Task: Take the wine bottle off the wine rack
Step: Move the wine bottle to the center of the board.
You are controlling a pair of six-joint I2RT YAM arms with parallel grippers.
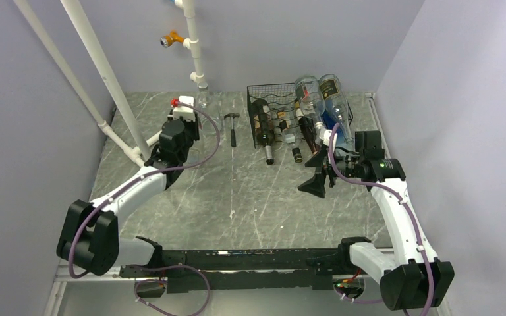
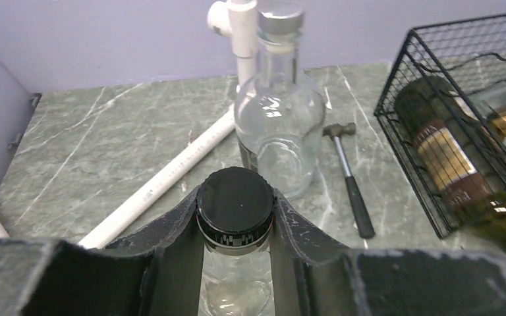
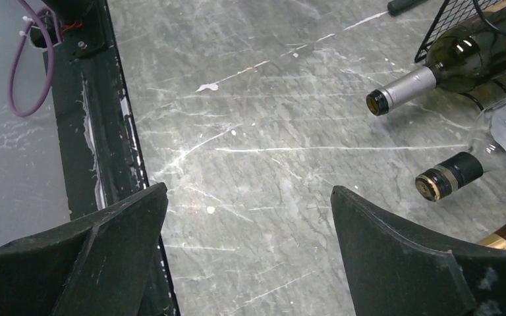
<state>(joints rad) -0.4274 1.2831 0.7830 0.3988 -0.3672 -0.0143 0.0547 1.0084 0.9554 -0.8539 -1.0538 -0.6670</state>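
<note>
The left arm (image 1: pixel 132 187) is stretched forward from its base and leans a little to the right. The left gripper (image 2: pixel 235 214) is closed, and both fingers (image 2: pixel 178 227) press on the cap of a bottle (image 2: pixel 234 197) from the two sides. The right arm (image 1: pixel 400 214) is bent, with its wrist turned to the left. The right gripper (image 3: pixel 249 194) hangs in the air, its jaws wide apart with nothing between them.
</note>
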